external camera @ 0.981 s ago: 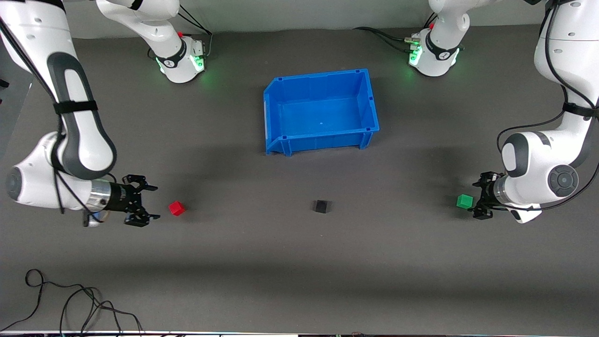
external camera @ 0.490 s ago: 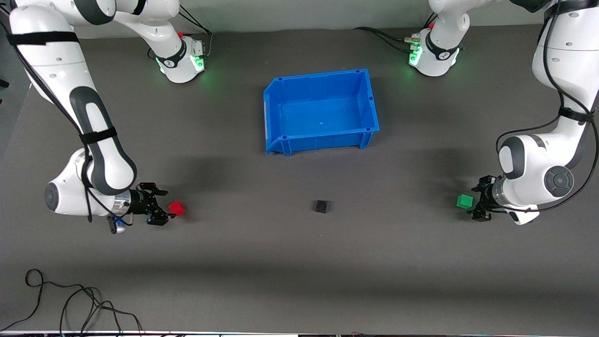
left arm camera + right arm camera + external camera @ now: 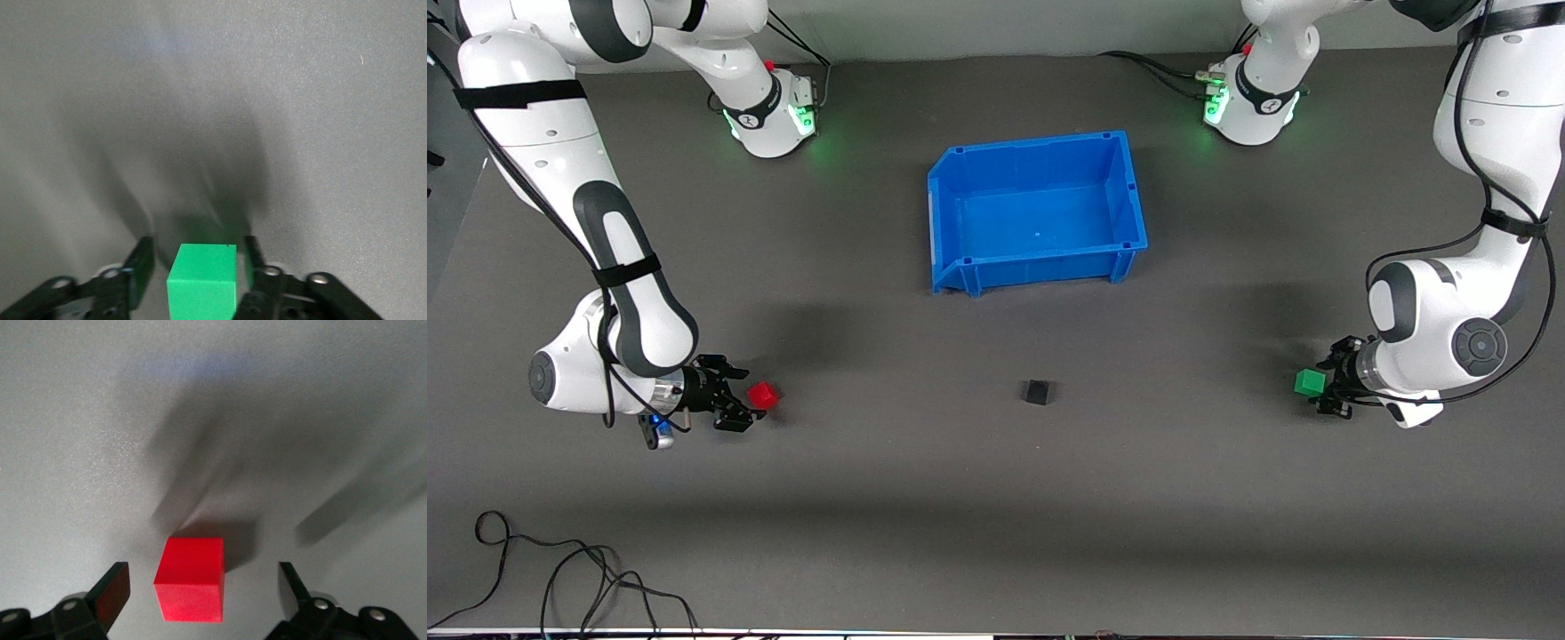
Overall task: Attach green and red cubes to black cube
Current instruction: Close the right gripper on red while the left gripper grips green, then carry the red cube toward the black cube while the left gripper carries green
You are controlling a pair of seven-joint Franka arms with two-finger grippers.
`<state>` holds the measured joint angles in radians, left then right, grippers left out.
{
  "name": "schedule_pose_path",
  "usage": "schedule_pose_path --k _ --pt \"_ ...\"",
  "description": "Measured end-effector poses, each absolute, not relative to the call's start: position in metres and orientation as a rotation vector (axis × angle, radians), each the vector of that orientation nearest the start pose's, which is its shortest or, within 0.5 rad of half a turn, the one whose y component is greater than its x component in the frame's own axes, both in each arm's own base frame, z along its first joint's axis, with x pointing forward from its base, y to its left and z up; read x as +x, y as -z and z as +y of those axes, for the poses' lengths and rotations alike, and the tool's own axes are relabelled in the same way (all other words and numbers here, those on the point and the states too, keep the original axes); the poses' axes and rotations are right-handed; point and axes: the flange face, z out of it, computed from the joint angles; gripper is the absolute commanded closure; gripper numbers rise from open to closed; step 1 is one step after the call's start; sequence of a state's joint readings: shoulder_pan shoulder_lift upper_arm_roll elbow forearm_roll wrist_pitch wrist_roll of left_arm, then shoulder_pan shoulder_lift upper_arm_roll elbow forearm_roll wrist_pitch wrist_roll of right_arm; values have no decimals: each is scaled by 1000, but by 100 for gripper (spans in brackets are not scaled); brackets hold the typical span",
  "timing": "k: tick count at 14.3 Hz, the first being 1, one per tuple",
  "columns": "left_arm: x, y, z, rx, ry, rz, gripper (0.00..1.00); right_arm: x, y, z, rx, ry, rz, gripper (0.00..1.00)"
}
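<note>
Three cubes: red cube point(image 3: 763, 396) inside open right tool point(image 3: 740, 396), green cube point(image 3: 1309, 382) inside open left tool point(image 3: 1323, 382), black cube point(image 3: 1037, 392) between.

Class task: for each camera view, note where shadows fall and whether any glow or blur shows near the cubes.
Front view: green glow around both arm bases; soft shadows above the red cube and green cube. Left wrist view: streaky dark shadow on the mat past the green cube. Right wrist view: smeared shadows past the red cube; cube edges sharp.

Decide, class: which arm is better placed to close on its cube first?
Left. The left gripper has narrow gaps around the green cube; the right gripper stands wider around the red cube.
</note>
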<state>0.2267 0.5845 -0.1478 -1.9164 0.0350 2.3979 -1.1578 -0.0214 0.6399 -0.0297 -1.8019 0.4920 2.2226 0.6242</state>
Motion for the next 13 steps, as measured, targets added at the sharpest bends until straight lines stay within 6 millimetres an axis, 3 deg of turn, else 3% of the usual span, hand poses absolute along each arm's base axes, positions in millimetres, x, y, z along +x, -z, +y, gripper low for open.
schedule_pose_path --k 1,2,4,6,9,13 --pt "614 -181 52 -2563 -177 -1811 86 631 -175 -16 -2488 -430 1383 26" --pt "615 -181 53 -2563 -175 -1812 92 631 -174 -16 -2489 -432 1382 39" --pt "616 -184 55 -2563 -166 -1818 97 631 -171 -14 -2490 -438 1379 50" --pt "625 -195 57 -2565 -141 -1837 97 632 -170 -12 -2491 -439 1374 79" --pt "646 -227 49 -2516 -186 -1904 97 635 -172 -10 -2491 -432 1369 95" --pt "664 -254 -3 -2459 -170 -1988 97 645 -184 -7 -2476 -412 1372 94"
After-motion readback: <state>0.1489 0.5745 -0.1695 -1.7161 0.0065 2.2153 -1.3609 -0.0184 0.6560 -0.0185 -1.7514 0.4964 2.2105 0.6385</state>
